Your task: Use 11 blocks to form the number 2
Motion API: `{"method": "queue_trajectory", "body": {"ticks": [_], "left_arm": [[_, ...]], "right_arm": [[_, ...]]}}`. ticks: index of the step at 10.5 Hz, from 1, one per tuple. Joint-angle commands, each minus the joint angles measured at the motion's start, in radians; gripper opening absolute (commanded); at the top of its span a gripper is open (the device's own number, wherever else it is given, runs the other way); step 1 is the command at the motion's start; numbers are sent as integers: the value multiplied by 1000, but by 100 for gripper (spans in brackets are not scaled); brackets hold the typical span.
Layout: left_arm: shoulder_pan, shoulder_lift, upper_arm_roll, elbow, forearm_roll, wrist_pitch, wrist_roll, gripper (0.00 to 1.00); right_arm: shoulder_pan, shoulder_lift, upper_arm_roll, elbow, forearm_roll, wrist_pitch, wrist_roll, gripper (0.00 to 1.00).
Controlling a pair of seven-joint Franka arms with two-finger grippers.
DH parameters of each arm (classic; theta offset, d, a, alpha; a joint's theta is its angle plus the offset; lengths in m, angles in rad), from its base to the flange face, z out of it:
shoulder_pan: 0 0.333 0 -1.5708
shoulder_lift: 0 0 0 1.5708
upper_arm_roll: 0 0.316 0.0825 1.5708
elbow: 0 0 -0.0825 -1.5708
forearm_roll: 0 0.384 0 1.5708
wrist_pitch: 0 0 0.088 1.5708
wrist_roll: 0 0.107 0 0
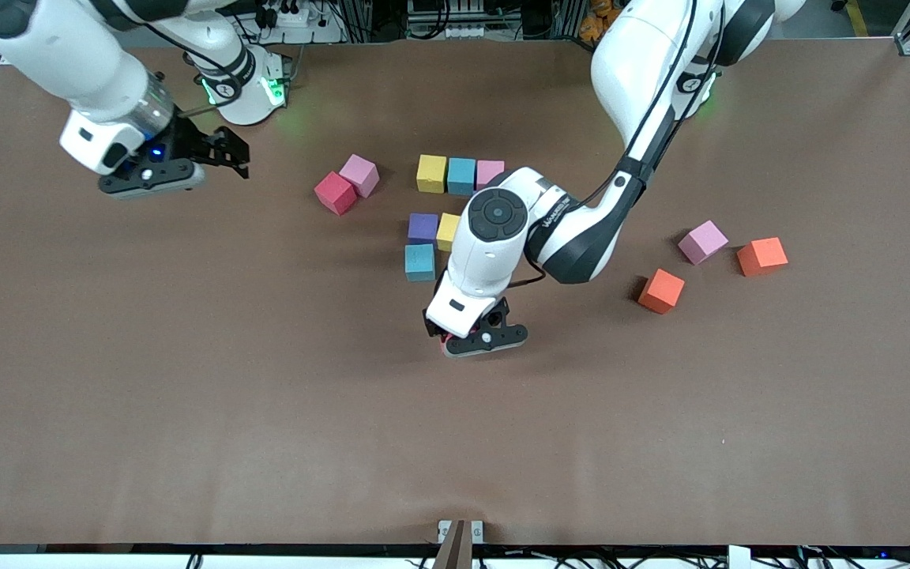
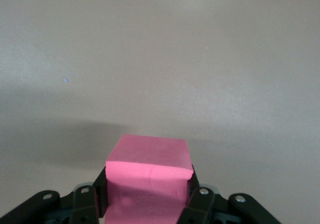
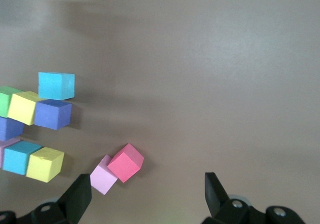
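Left claw clenched on hot-pink foam cube (matte, square-edged) over bench. Right claw released, moving. Loose: 2 orange, 2 pink, 1 red.

There is small dark print on the left arm's white wrist link, perhaps a brand name, illegible.

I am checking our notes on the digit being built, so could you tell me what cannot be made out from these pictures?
- Front view: the left arm's wrist covers part of the block rows, so their count is uncertain.
- Front view: the left gripper hides its cube; only the left wrist view shows the pink cube.
- Right wrist view: the picture edge cuts the green cube.
- Right gripper moves, open.
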Motion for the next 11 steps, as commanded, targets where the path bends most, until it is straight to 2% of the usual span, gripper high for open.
{"method": "queue_trajectory", "body": {"ticks": [1, 4, 7, 11], "left_arm": [[-1, 82, -20, 100, -29, -2, 40, 0], [-9, 89, -51, 100, -31, -5, 55, 0], [-11, 99, -68, 99, -32, -8, 121, 0], [-32, 110, -65, 94, -32, -17, 130, 0]], "right_arm": [[-3, -89, 56, -150, -13, 78, 10, 100], [-1, -115, 106, -252, -12, 151, 19, 100], [28, -134, 111, -381, -10, 262, 39, 100], [112, -51, 111, -445, -10, 306, 14, 100]]}}
